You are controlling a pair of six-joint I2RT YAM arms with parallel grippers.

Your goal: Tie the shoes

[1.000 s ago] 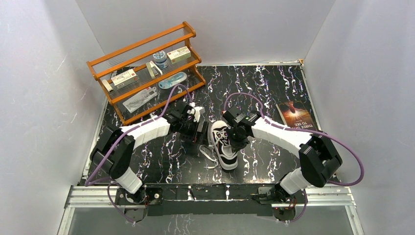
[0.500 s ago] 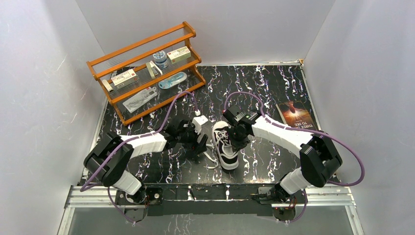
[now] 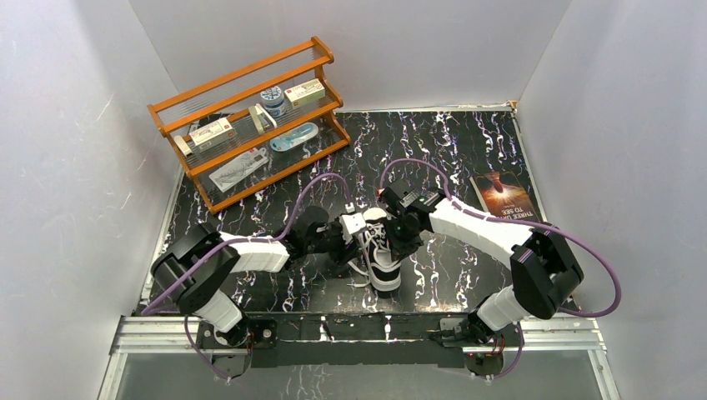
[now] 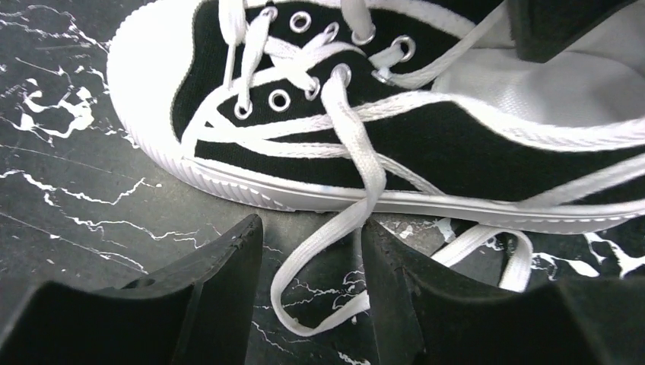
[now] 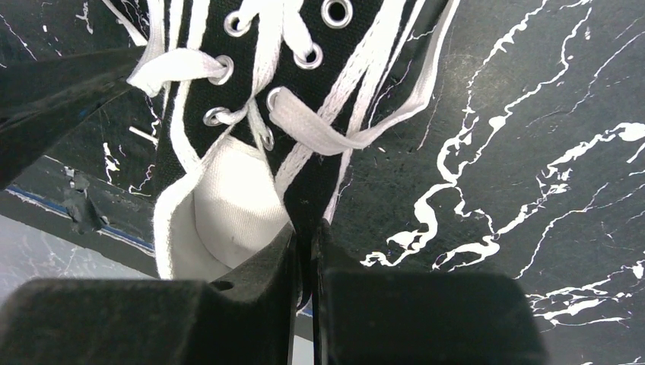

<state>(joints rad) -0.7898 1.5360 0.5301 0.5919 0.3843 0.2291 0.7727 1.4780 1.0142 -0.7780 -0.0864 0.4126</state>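
Note:
The black canvas sneaker [image 3: 382,254] with white toe cap and sole lies mid-table, toe toward the back. In the left wrist view the sneaker [image 4: 426,144] shows its side, and a loose white lace [image 4: 304,262] loops on the table below the sole. My left gripper [image 4: 312,232] is open, its fingers on either side of that lace loop, not closed on it; it also shows in the top view [image 3: 357,242]. My right gripper [image 5: 304,228] is shut on the sneaker's black side wall [image 5: 316,190] beside the white-lined opening; it also shows in the top view [image 3: 393,236].
A wooden rack [image 3: 250,125] with small boxes and packets stands at the back left. A book [image 3: 504,196] lies at the right. White walls close in both sides. The tabletop [image 3: 458,150] is black marble-patterned.
My left gripper has moved slightly right, at the sneaker's left side over the loose lace. The right gripper has stayed on the sneaker.

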